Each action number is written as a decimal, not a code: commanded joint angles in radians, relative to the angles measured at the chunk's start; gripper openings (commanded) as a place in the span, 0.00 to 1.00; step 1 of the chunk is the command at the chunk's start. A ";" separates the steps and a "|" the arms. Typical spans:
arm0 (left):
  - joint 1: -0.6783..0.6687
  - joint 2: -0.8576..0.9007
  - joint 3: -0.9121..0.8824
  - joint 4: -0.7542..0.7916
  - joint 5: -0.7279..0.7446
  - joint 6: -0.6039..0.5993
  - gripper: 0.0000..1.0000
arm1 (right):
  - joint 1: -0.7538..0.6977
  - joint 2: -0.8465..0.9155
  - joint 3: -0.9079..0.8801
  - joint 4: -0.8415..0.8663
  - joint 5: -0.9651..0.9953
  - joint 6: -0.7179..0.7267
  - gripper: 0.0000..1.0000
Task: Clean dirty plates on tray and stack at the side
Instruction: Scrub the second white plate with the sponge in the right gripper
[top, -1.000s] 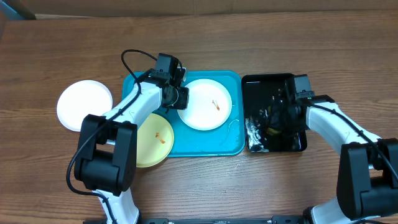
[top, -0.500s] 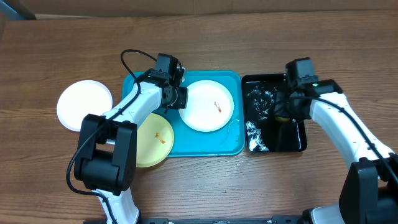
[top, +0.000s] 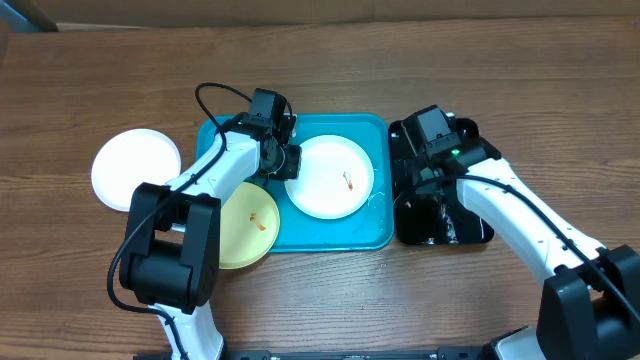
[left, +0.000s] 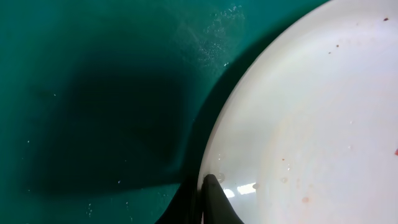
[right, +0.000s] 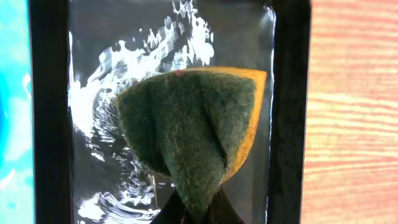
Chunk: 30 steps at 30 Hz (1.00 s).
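Three plates in view: a white plate (top: 330, 177) with an orange smear lies on the blue tray (top: 340, 238). The yellow-green plate (top: 250, 225) sits at the tray's front-left corner, overhanging the rim. The second white plate (top: 136, 168) is on the bench (top: 320, 310), well left of the tray. Left tool (top: 287, 162) is pinching the white plate's left rim. Right tool (right: 196, 214) is pinched on a green-and-yellow sponge (right: 193, 130) above the wet black tray (top: 472, 232).
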 joint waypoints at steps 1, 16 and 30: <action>-0.007 0.014 -0.006 -0.018 -0.005 0.015 0.04 | -0.012 -0.019 0.078 -0.050 -0.058 -0.041 0.04; -0.007 0.014 -0.006 -0.055 0.034 0.015 0.04 | -0.040 0.042 0.206 -0.201 -0.112 0.005 0.04; -0.007 0.014 -0.006 -0.055 0.040 0.015 0.04 | 0.045 0.081 0.225 0.044 -0.328 0.048 0.04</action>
